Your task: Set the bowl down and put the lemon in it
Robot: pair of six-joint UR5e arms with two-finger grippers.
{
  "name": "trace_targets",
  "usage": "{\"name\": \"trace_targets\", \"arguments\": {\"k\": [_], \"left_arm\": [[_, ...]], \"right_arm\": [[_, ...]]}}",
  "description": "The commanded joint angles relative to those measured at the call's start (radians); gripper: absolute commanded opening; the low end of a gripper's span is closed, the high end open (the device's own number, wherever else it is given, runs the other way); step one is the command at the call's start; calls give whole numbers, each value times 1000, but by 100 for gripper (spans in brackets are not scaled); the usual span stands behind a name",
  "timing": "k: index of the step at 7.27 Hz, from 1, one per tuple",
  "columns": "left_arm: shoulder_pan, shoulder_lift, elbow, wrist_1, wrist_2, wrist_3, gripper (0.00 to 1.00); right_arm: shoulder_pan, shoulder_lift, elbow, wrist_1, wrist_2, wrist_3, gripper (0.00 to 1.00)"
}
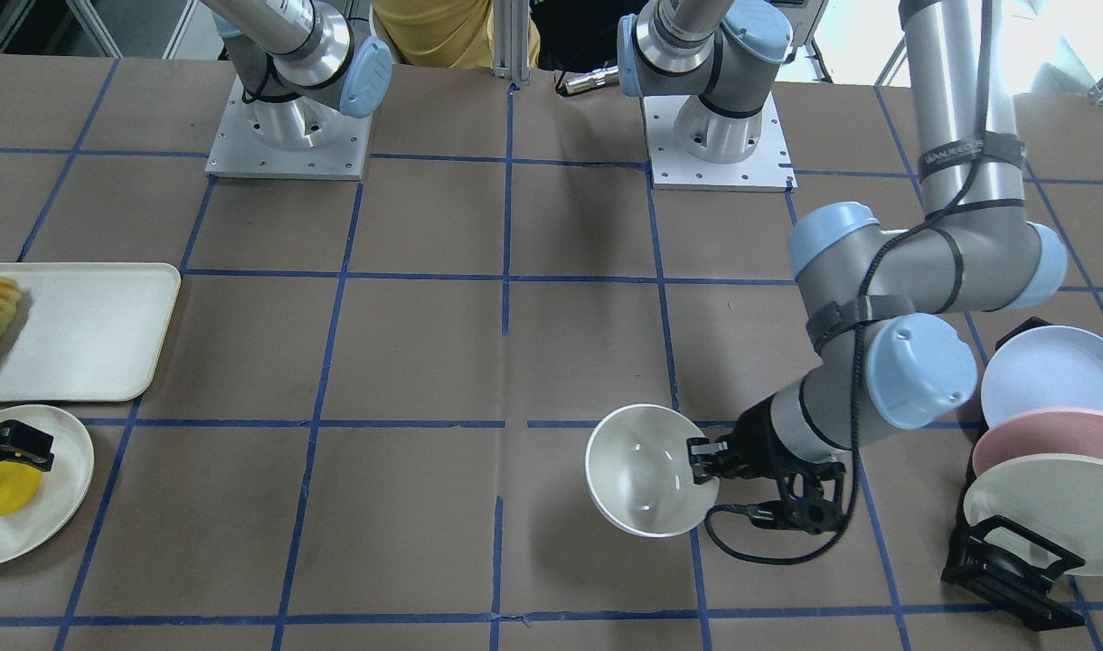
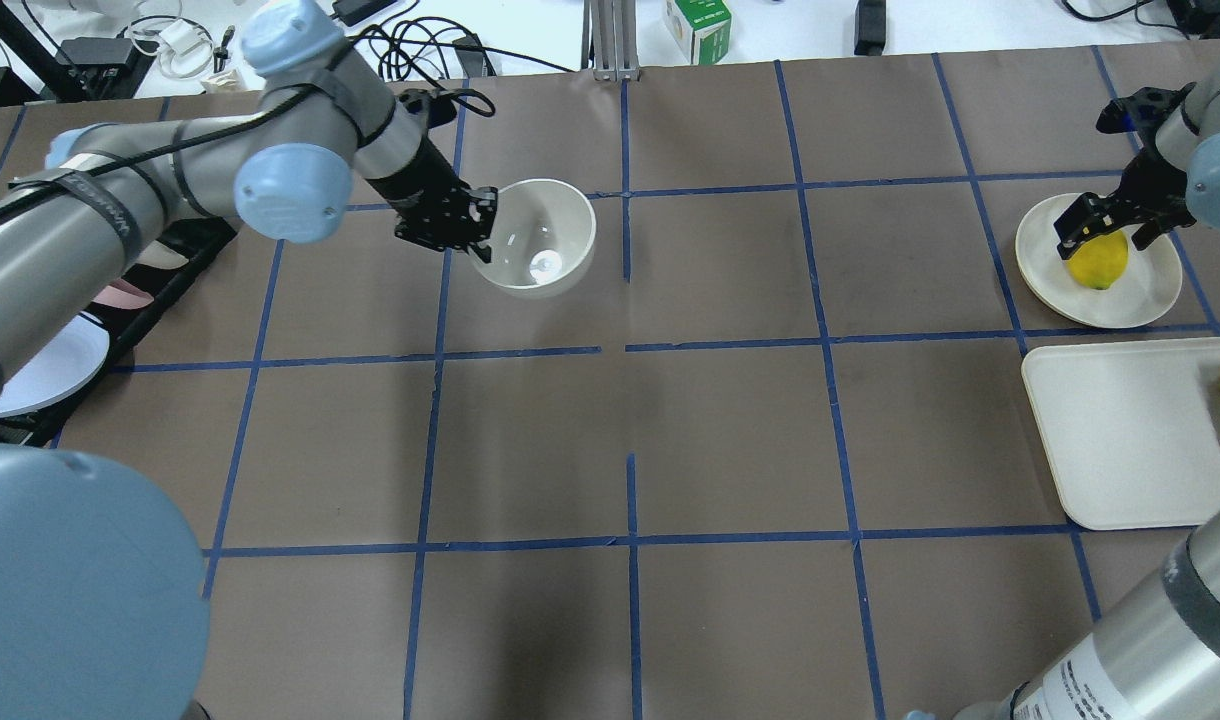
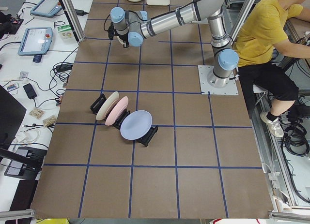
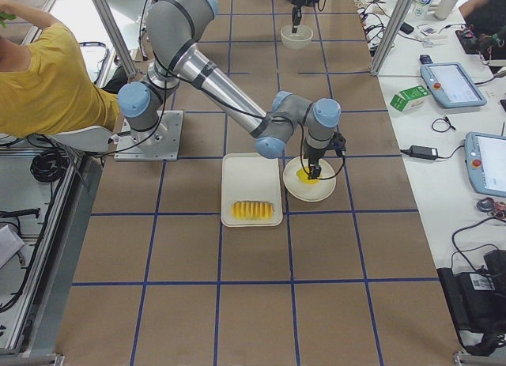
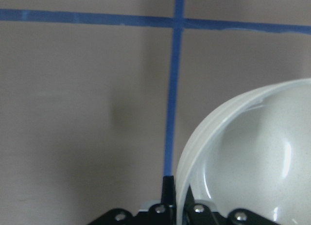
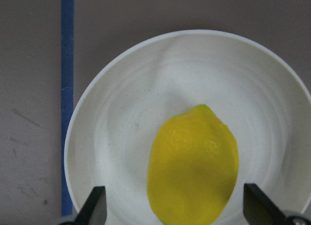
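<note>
Bowl: your bowl (image 2: 545, 240) is held tilted above the left half of the table (image 2: 730, 440), toward its far edge.
Left gripper: the left gripper (image 2: 470, 228) pinches the bowl's rim, one finger inside and one outside.
Lemon: the lemon (image 6: 193, 166) lies on a shallow white plate (image 6: 121, 113) at the right, well apart from the bowl.
Right gripper: the right gripper (image 6: 175, 200) hangs over the lemon, jaws wide and straddling it, with no contact visible.
Your move: settle the bowl flat before you let go, then lift straight clear.
Risk: dragging the rim on release would likely tip it.
</note>
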Motion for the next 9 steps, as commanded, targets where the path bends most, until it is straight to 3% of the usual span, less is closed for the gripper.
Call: {"name": "trace_targets", "arguments": {"k": [1,2,4,5,6,7,9], "left_arm": [[-117,-9,-126,241,24,-182,0],[-121,11,-174,248,81,-181,0],[-137,-1,-189,245,126,-193,0],[-144,9,-188,252,141,-196,0],[-150,12,-188,251,144,-196,29],[-148,14,-180,254,144,-195,99],[-133,82,-162,179,143,-181,100]], "right_arm": [[0,31,2,-17,-9,-9,100],[0,63,0,-103,-12,-4,100],[0,66,0,-122,-9,3,100],[0,65,0,-120,-4,10,72],[0,65,0,-108,-15,22,16],[0,59,2,-96,-17,23,0],[1,2,-6,-14,-32,83,0]]}}
